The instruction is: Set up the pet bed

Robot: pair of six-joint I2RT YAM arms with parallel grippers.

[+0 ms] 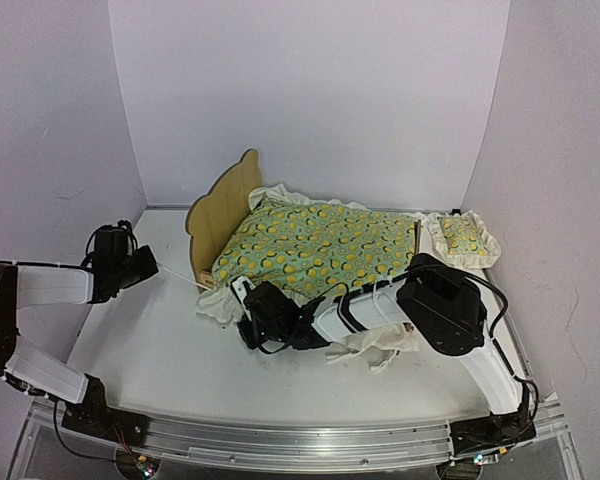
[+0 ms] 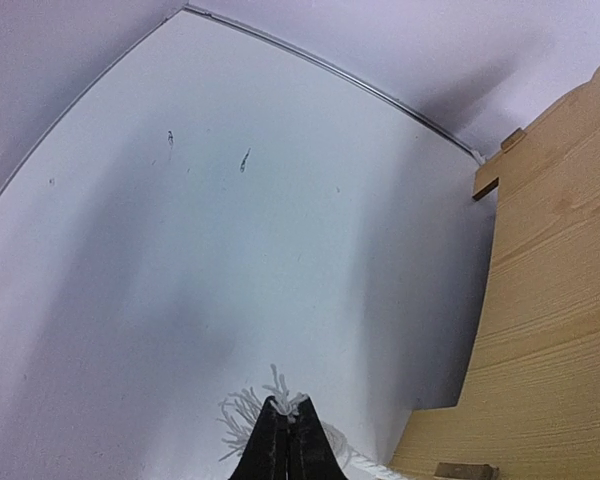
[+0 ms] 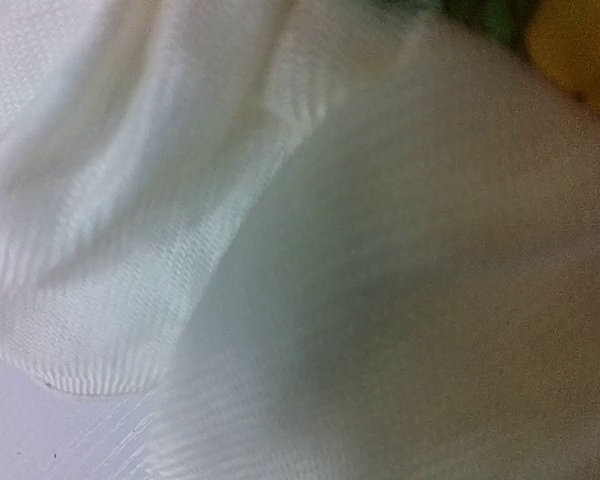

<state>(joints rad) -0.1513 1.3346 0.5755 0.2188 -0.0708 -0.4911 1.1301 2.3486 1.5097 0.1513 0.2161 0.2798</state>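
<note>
just beside the small light plywood pet bed (image 1: 223, 215), both grippers clenched

the pet bed stands at the middle far part of the white table (image 1: 160, 345). its tall curved headboard (image 1: 220, 205) is to the left, and a green-yellow lemon-print blanket with a white ruffle (image 1: 320, 250) covers it. the right gripper (image 1: 245, 298) is at the bed's near left corner, against the ruffle that spills onto the table there. its jaws are closed. its wrist camera shows mostly blurred white cloth, so i cannot tell whether any cloth is pinched. the right arm reaches leftward from its base at the near right, forearm low along the bed's near side. the left gripper (image 1: 150, 266) hangs left of the headboard, apart from it, pointing right. its fingertips (image 2: 276, 440) are pressed together, and white frayed threads (image 2: 242, 418) show just past them. the left arm is folded at the left edge. a small matching ruffled pillow (image 1: 462, 235) lies at the far right, just beside the bed's foot.
</note>
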